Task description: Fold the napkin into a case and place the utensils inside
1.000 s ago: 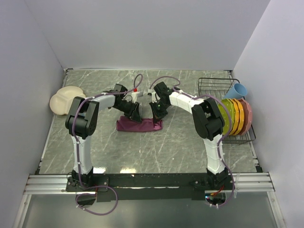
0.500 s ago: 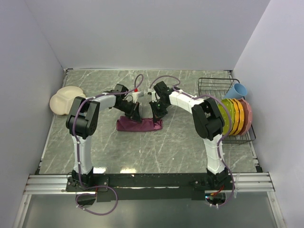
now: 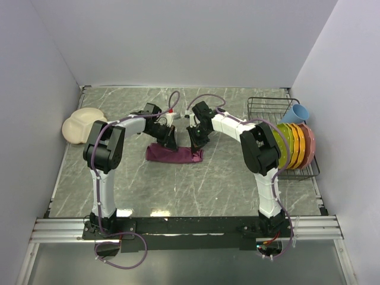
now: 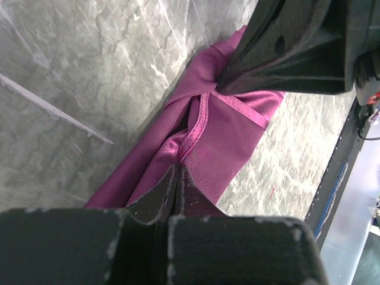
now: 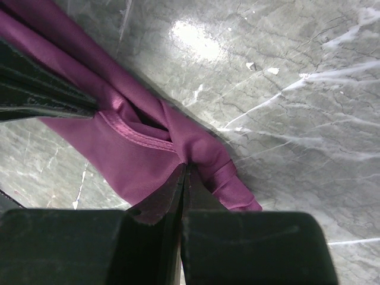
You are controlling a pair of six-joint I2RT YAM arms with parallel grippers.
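Observation:
The maroon-purple napkin (image 3: 175, 155) lies folded into a short bunched strip on the grey marble table (image 3: 136, 184), between the two arms. My left gripper (image 3: 168, 142) is shut, pinching the hemmed far edge of the napkin (image 4: 231, 127) near its middle. My right gripper (image 3: 196, 144) is shut, pinching the same edge of the napkin (image 5: 136, 154) near its right end. Both hold the edge slightly lifted, close side by side. The blue fork and the gold spoon are out of view.
A cream divided plate (image 3: 78, 124) sits at the far left edge. A wire dish rack (image 3: 285, 136) at the right holds several coloured plates (image 3: 294, 145) and a blue cup (image 3: 298, 112). Walls close in the back and both sides.
Both grippers have stayed almost in place with the napkin's edge in them. The strip looks a little narrower and tighter than one second ago.

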